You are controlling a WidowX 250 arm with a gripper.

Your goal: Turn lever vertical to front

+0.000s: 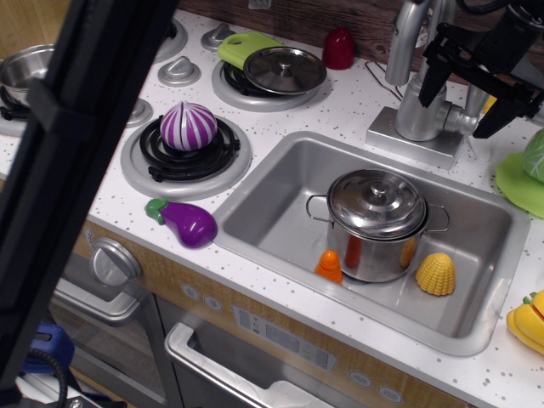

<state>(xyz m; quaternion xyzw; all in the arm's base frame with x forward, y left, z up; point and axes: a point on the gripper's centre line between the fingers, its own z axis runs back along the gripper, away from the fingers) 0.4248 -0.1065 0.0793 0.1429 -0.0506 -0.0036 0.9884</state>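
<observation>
The tap body [418, 115] stands on its silver base behind the sink, with the curved spout [406, 38] rising from it. The lever [466, 119] is a short silver paddle jutting from the right side of the tap body. My black gripper [469, 100] comes in from the top right and hangs over the lever. Its left finger [432, 83] is in front of the tap body and its right finger [503, 117] is to the right of the lever. The jaws are spread wide, with the lever between them and a visible gap on each side.
The sink [280, 183] holds a steel lidded pot [377, 225], an orange toy [329, 266] and a yellow corn [435, 274]. A toy eggplant [183, 223], a purple onion [188, 126] on a burner, a lid [285, 70] and a green plate [520, 183] are nearby. A black bar [76, 127] blocks the left.
</observation>
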